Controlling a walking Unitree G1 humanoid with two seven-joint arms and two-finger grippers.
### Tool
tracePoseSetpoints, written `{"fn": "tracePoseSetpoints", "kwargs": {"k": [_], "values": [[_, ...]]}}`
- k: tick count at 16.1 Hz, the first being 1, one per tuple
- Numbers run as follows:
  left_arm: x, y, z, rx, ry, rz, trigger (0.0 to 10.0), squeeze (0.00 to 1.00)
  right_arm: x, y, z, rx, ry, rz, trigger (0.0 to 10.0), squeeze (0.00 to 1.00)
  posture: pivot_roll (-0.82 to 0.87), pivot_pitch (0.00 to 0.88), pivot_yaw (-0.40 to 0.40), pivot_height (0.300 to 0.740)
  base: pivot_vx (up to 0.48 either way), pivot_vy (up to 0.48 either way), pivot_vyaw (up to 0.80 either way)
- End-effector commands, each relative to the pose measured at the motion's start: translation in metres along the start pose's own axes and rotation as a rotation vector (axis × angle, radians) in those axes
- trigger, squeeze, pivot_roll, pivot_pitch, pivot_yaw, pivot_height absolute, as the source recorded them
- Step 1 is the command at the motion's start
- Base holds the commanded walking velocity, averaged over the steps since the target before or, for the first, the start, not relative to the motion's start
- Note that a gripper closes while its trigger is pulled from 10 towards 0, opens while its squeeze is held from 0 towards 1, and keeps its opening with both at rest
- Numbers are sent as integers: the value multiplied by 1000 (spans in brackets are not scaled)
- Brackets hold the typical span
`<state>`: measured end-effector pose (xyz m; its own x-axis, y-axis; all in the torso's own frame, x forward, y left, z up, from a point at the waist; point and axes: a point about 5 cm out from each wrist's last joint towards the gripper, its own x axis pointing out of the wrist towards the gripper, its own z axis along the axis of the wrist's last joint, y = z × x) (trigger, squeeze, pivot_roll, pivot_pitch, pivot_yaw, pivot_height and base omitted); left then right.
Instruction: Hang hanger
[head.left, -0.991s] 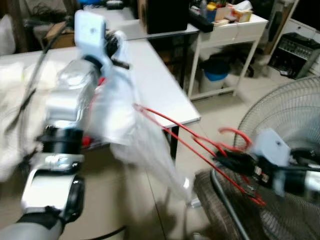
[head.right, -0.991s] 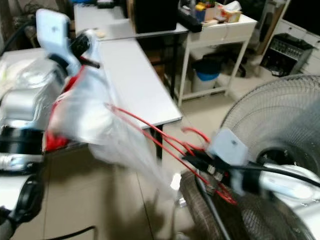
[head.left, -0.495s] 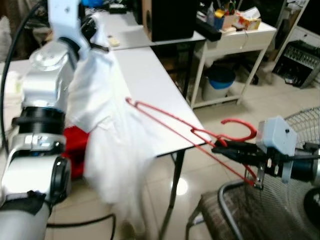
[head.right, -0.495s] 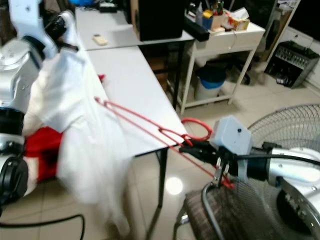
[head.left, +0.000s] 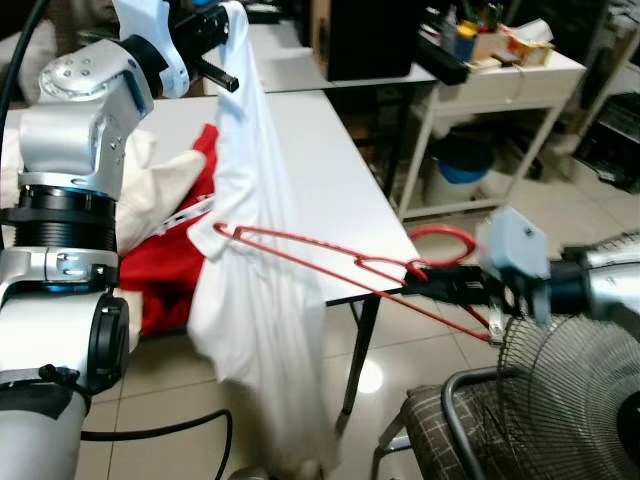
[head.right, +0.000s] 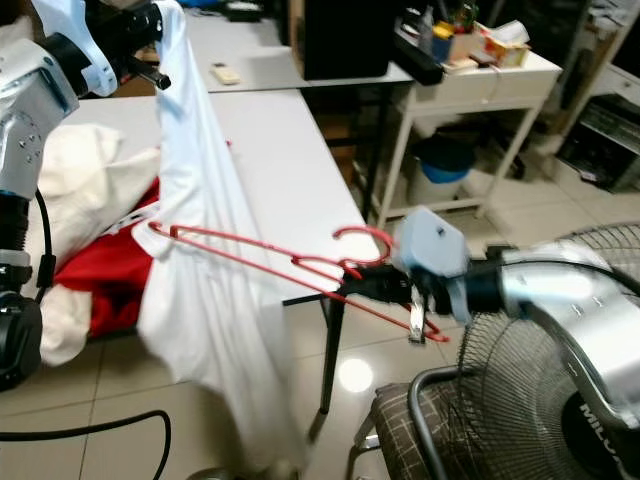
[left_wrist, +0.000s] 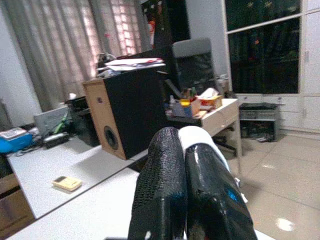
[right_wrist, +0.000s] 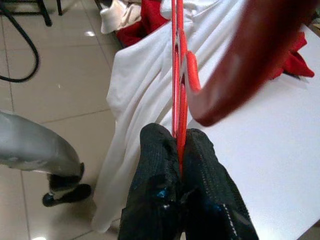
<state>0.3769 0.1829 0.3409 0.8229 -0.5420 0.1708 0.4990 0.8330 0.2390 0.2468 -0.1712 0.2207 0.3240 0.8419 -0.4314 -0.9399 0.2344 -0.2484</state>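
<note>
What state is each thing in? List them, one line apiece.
Left gripper: shut on the white shirt, raised high.
Right gripper: shut on the red hanger at its neck.
White shirt: hanging down from the left gripper, hem near the floor.
Red hanger: held level, far end in front of the shirt.
Red garment: crumpled on the white table.
Fan: standing, blades not discernible.

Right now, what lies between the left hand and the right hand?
In the left eye view, the white shirt hangs from the left hand, and the red hanger runs from it to the right hand.
</note>
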Motion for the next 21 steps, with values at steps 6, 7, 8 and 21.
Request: {"fn": "tracePoseSetpoints", "kwargs": {"k": [6,7,8,21], "values": [[-9,-5,32,-14,-48,-138,10000,0,39,-39,1,-115,51,39,10000,0,60,0,-17,740,0,0,0],[-13,-4,42,-28,-79,-162,10000,0,44,-53,2,-156,85,-7,10000,0,61,0,-14,740,0,0,0],[-19,2,60,-54,-147,-177,10000,0,50,-76,11,-200,98,-120,10000,0,58,0,-11,740,0,0,0],[-36,30,87,26,-383,118,10000,0,94,-138,72,-362,-249,-601,10000,0,78,0,-18,740,0,0,0]]}}
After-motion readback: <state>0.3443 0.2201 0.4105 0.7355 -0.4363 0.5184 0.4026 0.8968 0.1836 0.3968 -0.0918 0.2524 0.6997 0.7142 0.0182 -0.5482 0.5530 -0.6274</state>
